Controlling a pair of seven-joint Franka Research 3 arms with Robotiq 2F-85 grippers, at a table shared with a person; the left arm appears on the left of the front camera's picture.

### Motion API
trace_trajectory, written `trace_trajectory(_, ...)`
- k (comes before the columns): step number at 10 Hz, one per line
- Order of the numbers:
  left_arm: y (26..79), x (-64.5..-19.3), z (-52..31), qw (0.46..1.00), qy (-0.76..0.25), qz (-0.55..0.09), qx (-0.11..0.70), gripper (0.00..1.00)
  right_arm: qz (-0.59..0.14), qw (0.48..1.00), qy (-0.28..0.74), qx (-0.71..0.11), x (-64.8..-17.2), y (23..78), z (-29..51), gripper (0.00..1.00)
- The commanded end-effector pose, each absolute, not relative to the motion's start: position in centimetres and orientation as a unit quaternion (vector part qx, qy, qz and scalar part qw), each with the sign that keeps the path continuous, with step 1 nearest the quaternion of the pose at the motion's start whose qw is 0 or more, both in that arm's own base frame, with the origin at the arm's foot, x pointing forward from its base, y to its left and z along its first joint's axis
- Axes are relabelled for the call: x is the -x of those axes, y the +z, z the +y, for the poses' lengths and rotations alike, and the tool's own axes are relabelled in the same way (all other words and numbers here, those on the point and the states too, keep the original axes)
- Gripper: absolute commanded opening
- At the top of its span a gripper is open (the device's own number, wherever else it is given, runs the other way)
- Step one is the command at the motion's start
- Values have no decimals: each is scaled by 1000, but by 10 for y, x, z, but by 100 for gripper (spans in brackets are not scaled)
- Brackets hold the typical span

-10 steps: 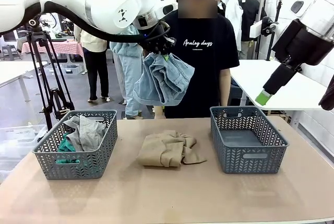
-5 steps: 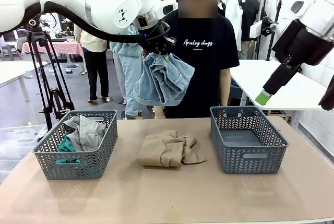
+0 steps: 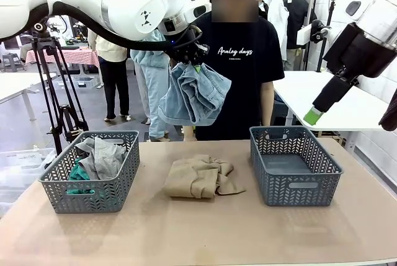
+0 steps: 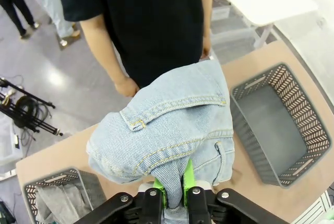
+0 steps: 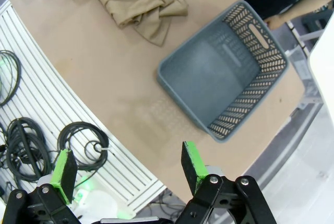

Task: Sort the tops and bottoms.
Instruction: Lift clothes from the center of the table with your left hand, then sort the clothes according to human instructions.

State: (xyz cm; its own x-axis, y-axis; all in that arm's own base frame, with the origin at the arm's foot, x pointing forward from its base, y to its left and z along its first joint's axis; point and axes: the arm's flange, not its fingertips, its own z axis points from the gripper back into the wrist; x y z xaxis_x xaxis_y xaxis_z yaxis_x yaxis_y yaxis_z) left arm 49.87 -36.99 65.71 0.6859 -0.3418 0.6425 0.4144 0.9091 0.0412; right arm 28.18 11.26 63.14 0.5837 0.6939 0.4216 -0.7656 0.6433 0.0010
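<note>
Green-padded fingers (image 4: 186,176) of L gripper (image 3: 189,60) are pinching the folded light-blue faded denim bottoms (image 3: 195,95), which are hanging mid-air at 12 o'clock. R gripper (image 5: 125,169) is gaping wide, empty. Best approach, imo: carrying them over the empty grey plastic basket (image 3: 298,191) at 3 o'clock and lowering inside before letting go.

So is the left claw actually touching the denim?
Touching. The left wrist view shows the left claw with its green pads pinched on a fold of the denim.

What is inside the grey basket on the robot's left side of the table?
The left basket holds a heather grey top lying over a teal-green top, of which an edge shows. The rest of the teal-green top and the basket floor beneath are covered.
</note>
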Motion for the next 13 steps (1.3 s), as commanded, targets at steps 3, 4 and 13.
trace_trajectory(3, 664, -498, -367, 916, -202, -342, 58, 0, -186, 887, 413, -86, -283, 634, 113, 100)
trace_trajectory(4, 664, -498, -367, 916, -202, -342, 58, 0, -186, 887, 413, -86, -283, 634, 113, 100)
trace_trajectory(13, 664, -498, -367, 916, -202, -342, 58, 0, -186, 887, 413, -86, -283, 634, 113, 100)
